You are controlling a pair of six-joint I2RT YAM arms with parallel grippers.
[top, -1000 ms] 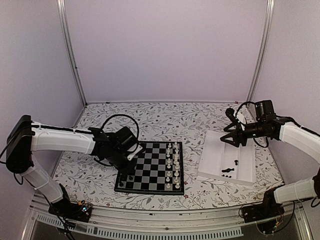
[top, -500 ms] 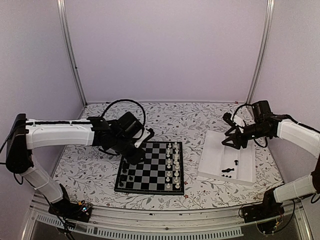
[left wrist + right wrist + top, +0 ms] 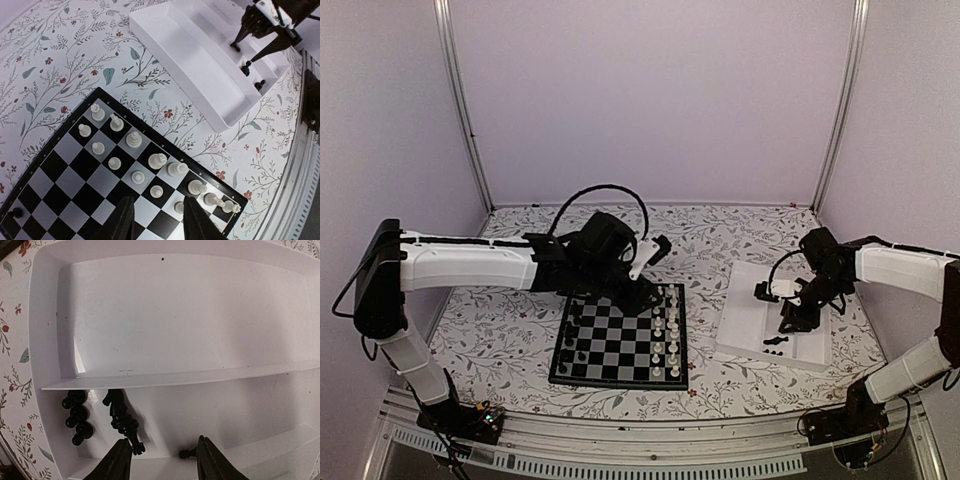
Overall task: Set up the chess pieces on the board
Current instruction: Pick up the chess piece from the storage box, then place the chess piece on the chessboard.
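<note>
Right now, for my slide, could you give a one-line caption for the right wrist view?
Open right claw hovers over black chess pieces lying in the white tray.

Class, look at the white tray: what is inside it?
A few black chess pieces lie in the narrow compartment of the tray; the wide one looks bare. A black piece beneath the right jaws is in view.

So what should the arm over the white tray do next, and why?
Probably lower the right gripper a little and close on the small black piece lying between its open fingers in the tray. The board shows few black ones so far.
</note>
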